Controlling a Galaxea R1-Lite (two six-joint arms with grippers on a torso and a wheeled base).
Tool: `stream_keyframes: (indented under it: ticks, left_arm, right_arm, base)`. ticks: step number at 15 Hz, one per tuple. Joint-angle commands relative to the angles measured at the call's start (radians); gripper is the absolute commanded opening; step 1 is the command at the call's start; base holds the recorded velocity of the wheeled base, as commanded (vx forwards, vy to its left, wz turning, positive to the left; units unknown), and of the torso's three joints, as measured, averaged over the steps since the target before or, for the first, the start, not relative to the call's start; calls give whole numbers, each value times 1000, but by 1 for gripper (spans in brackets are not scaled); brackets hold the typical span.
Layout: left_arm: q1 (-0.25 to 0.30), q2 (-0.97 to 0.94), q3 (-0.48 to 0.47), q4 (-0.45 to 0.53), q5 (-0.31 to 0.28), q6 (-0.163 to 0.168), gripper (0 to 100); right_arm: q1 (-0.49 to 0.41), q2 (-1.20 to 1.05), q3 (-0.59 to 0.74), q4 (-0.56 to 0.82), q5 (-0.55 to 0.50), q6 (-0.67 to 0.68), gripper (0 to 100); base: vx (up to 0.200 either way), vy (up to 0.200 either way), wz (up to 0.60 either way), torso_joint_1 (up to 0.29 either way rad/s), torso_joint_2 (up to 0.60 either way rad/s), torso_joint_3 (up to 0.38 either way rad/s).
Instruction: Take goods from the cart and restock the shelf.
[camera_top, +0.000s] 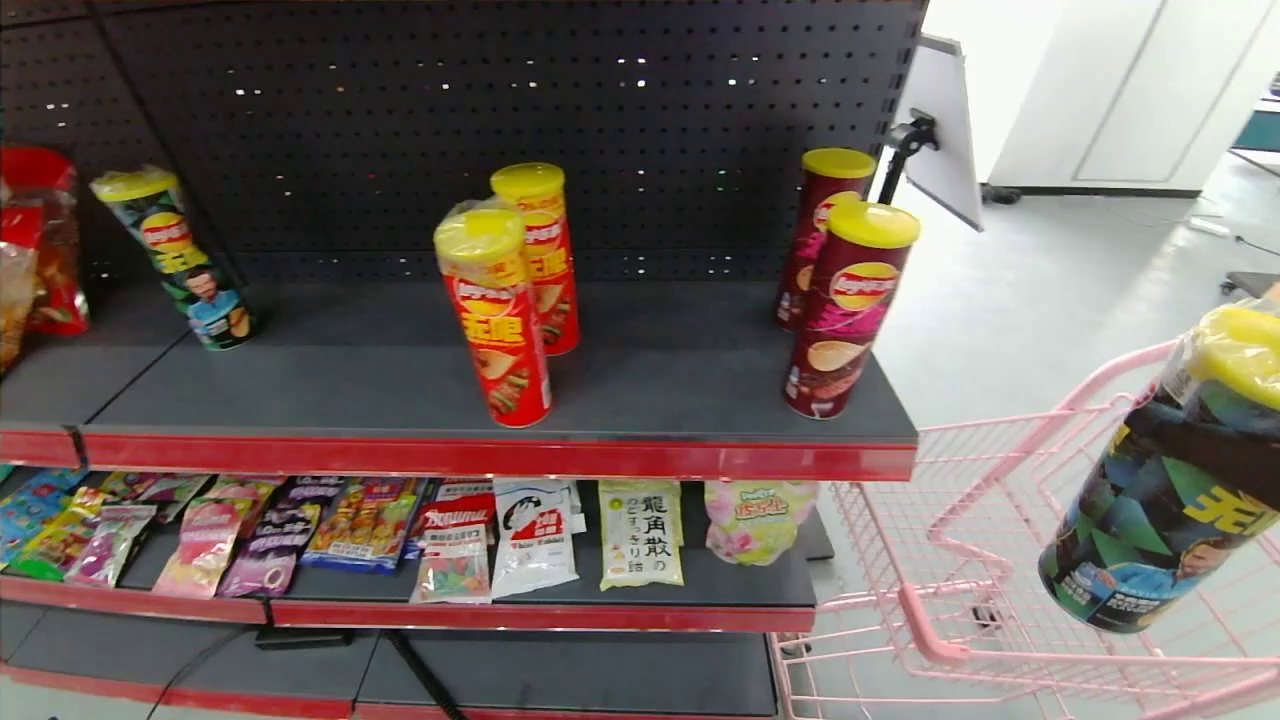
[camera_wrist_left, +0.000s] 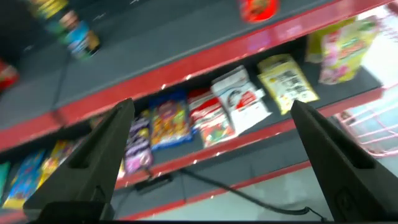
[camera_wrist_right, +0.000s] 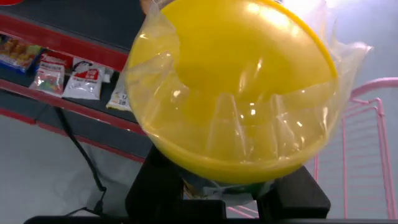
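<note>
**Q:** Figure, read from the left: what stands on the upper shelf?

**A:** The upper shelf (camera_top: 660, 370) (grey deck, red front lip) carries snack bags (camera_top: 35, 250) at its far left. Next comes a teal can (camera_top: 185, 260), tilted. Two red cans (camera_top: 497, 315) stand mid-shelf, one just behind the other, and two maroon cans (camera_top: 848, 310) stand near the right end. Every can has a yellow cap. Flat packets (camera_top: 350, 530) lie in a row on the shelf below.

**Q:** How is the left arm posed?

**A:** The left pincer (camera_wrist_left: 208, 155) is released. Its two dark fingers (camera_wrist_left: 93, 162) are spread wide with nothing between them. They point toward the packet row, apart from the goods.

**Q:** Where is the item being restocked?

**A:** The dark can (camera_top: 1165, 480) is at the far right. It hangs tilted over the pink cart (camera_top: 960, 470), well apart from the shelf's right end. The right pincer (camera_wrist_right: 230, 199) is clenched on it, with black jaws flanking the body beneath the yellow lid (camera_wrist_right: 236, 81). The right wrist camera looks along the can from above that lid.
</note>
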Motion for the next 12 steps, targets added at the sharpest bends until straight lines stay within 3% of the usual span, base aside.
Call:
stream_keyframes:
  ticks: [1,2,7,9,12]
  left_arm:
    - [0,-1,-1,1,0,0,100]
    - [0,-2,-1,1,0,0,100]
    - [0,-4,-1,1,0,0,100]
    - [0,-2,-1,1,0,0,100]
    - [0,-2,-1,1,0,0,100]
  right_arm:
    - [-1,-5,0,-1,2,4,0]
    - [-10,-5,2,-1,3,10,0]
    - [-12,-68,81,-53,31,26,0]
    - [-13,-85,121,-125,117,29,0]
    - [-12,-85,175,-211,141,18,0]
  base:
    - [0,0,0,0,0,0]
    - [0,0,0,0,0,0]
    - [0,200,0,4,0,1]
    - [0,200,0,2,7,7]
    - [0,200,0,4,2,5]
